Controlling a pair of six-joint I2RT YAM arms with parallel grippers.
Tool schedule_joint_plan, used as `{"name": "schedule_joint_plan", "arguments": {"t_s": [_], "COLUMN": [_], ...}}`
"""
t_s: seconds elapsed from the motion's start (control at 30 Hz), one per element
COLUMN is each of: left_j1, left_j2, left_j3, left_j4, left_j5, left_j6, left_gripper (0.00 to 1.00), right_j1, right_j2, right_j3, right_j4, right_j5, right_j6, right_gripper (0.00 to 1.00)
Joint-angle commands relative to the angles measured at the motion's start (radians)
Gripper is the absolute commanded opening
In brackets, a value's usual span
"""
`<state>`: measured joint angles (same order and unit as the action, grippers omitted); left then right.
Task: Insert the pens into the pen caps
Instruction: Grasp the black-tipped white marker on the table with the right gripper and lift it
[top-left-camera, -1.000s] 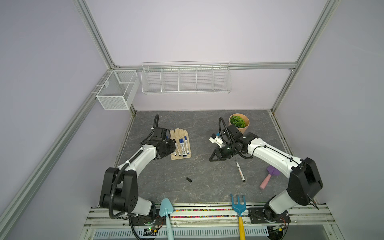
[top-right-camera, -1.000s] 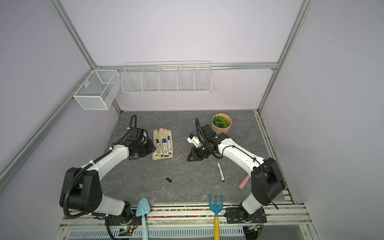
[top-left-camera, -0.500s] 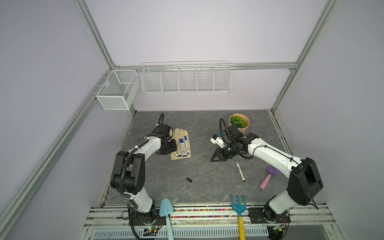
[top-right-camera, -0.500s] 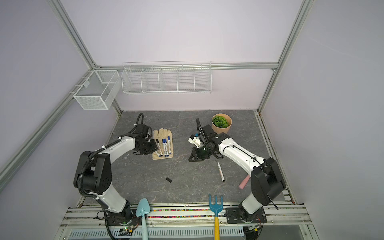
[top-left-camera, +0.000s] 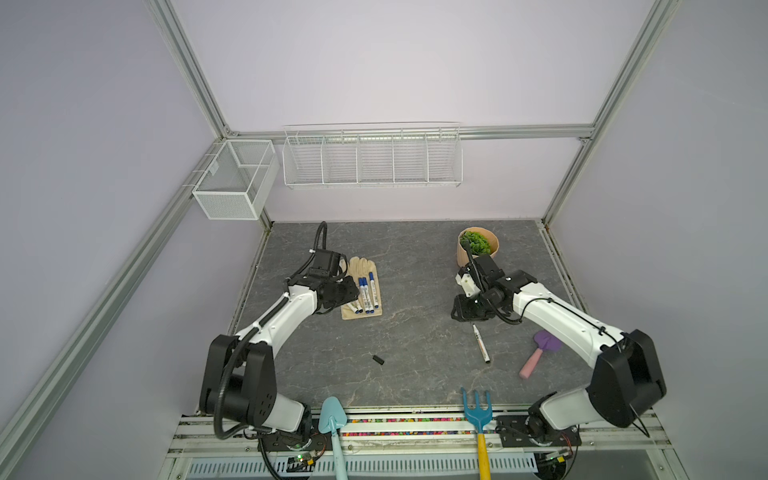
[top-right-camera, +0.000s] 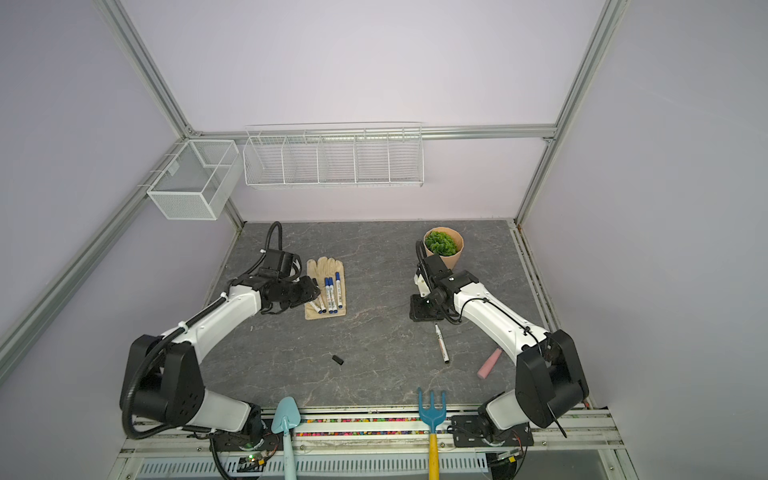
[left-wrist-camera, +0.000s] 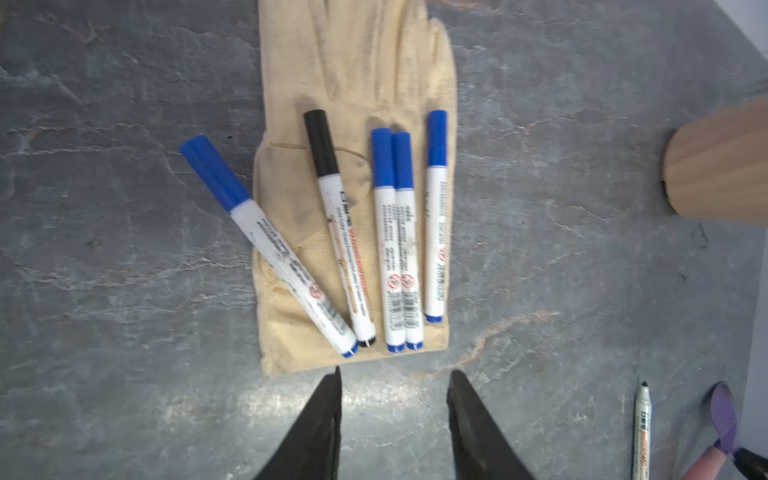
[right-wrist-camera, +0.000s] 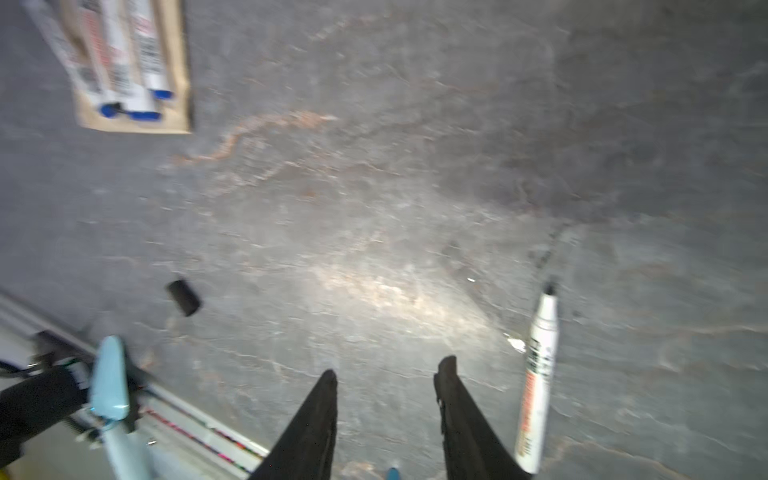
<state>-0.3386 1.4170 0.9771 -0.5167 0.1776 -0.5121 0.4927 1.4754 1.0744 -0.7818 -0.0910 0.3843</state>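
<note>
White pens (left-wrist-camera: 435, 241) carry blue caps (left-wrist-camera: 437, 137); the glove (left-wrist-camera: 353, 62) is beige.

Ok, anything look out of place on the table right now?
Yes. One uncapped pen lies alone on the table, a black cap loose well apart from it. On the glove, four capped pens lie roughly parallel; a fifth, blue-capped pen sits skewed, half off the glove's edge.

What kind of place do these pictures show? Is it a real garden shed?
Most likely a laboratory robot cell, not a shed: plain walls in an aluminium frame, a left arm and a right arm mounted on a front rail, and props such as a potted plant.
</note>
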Motion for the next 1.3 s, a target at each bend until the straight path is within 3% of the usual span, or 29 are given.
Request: {"name": "schedule_joint_plan", "arguments": {"t_s": [0.0,0.17,0.33,0.4,0.53,0.67,0.93,1.03,1.27], "left_j1": [-0.057,-0.091,-0.100,-0.100,-0.103,-0.108,-0.227,-0.287,-0.365], "left_j2": [-0.095,-0.286,-0.438,-0.473,-0.524,-0.540,-0.506,-0.474,-0.433], "left_j3": [-0.091,-0.257,-0.319,-0.324,-0.337,-0.350,-0.358,-0.343,-0.324], "left_j4": [0.044,0.118,0.084,0.059,0.035,0.034,0.150,0.207,0.333], "left_j5": [-0.051,-0.072,-0.090,-0.093,-0.080,-0.040,0.095,0.137,0.128], "left_j6": [-0.108,-0.258,-0.281,-0.280,-0.276,-0.267,-0.219,-0.204,-0.197], "left_gripper": [0.45,0.51,0.53,0.54,0.54,0.54,0.57,0.59,0.61], "right_j1": [-0.027,-0.057,-0.069,-0.067,-0.055,-0.016,0.150,0.190,0.231], "right_j2": [0.002,0.054,0.121,0.148,0.187,0.164,0.051,0.052,0.086], "right_j3": [-0.065,-0.130,-0.157,-0.167,-0.174,-0.163,-0.008,0.058,0.111], "right_j4": [-0.046,-0.010,0.017,0.033,0.063,0.126,0.349,0.401,0.600], "right_j5": [0.134,0.105,0.100,0.086,0.069,-0.014,-0.314,-0.370,-0.524], "right_j6": [0.035,0.042,0.032,0.029,0.019,0.017,0.091,0.106,0.219], "right_gripper": [0.46,0.45,0.42,0.39,0.21,0.07,0.08,0.08,0.09]}}
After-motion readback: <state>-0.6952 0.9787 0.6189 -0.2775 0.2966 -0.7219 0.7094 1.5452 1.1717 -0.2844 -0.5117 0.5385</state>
